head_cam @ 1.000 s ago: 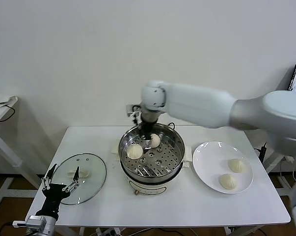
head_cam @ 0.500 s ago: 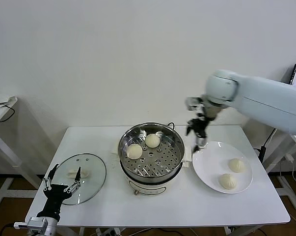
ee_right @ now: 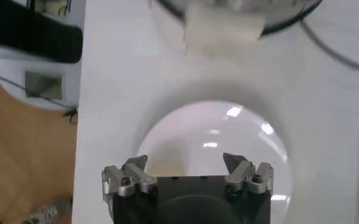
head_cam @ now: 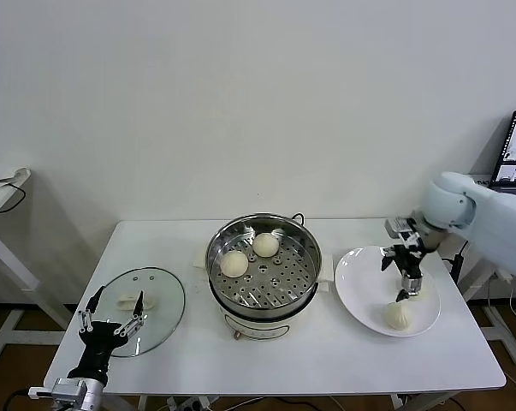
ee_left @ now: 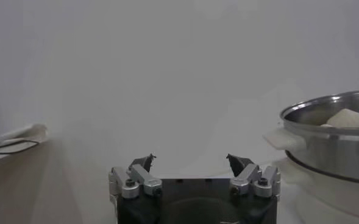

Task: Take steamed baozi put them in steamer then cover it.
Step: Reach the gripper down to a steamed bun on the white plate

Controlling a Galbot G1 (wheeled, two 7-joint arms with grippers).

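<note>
Right tool (head_cam: 404, 283) open above two steamed baozi (head_cam: 398, 315) on white plate (head_cam: 356, 282), two baozi in steamer (head_cam: 264, 264), left tool (head_cam: 110, 318) open beside glass cover (head_cam: 159, 295), white desk (head_cam: 326, 360)

The head view cuts the left arm off at its lower edge, showing only the left gripper (head_cam: 110, 324) and a bit of wrist, and the right arm leaves the frame at its right edge. One baozi on the plate (head_cam: 360, 291) is largely hidden behind the right gripper (head_cam: 405, 287), so contact between them cannot be told. In the right wrist view the steamer (ee_right: 234, 7) is cut off by the frame edge, and one baozi on the plate is partly visible between the fingers.
</note>
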